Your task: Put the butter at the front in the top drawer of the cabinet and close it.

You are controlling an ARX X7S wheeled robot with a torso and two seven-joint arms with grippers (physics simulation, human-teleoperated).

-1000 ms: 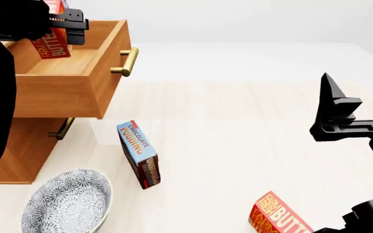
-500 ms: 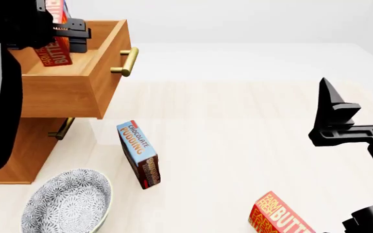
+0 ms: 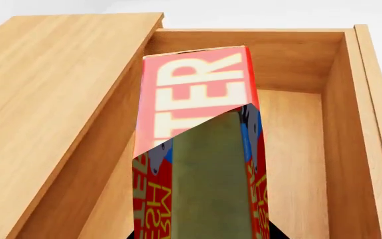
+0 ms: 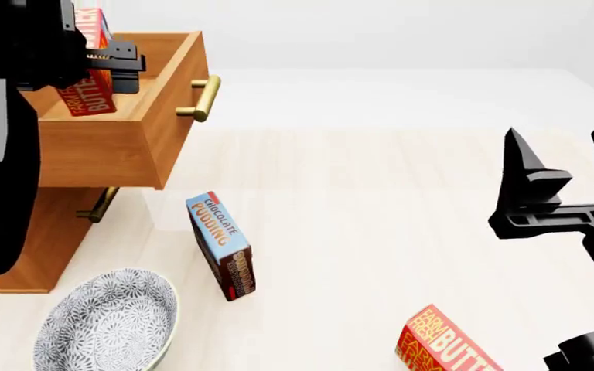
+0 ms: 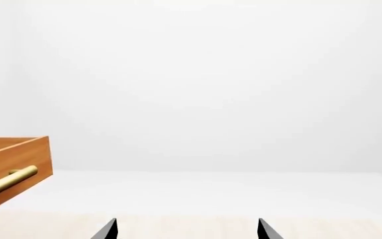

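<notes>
Head view, open room: bare pale floor lies between the cabinet (image 4: 44,232) and my right gripper (image 4: 563,166); the chocolate pudding box (image 4: 222,246) stands tilted near the cabinet's foot, and the patterned bowl (image 4: 106,321) sits nearer me.
Left gripper (image 4: 96,60): clamped on the butter (image 3: 194,99), held over the pulled-out top drawer (image 4: 168,116).
Right gripper: fingers spread wide, holding nothing.
Top drawer: wooden floor visible around the carton.
Second butter carton (image 4: 447,344): on the floor at the near right.
</notes>
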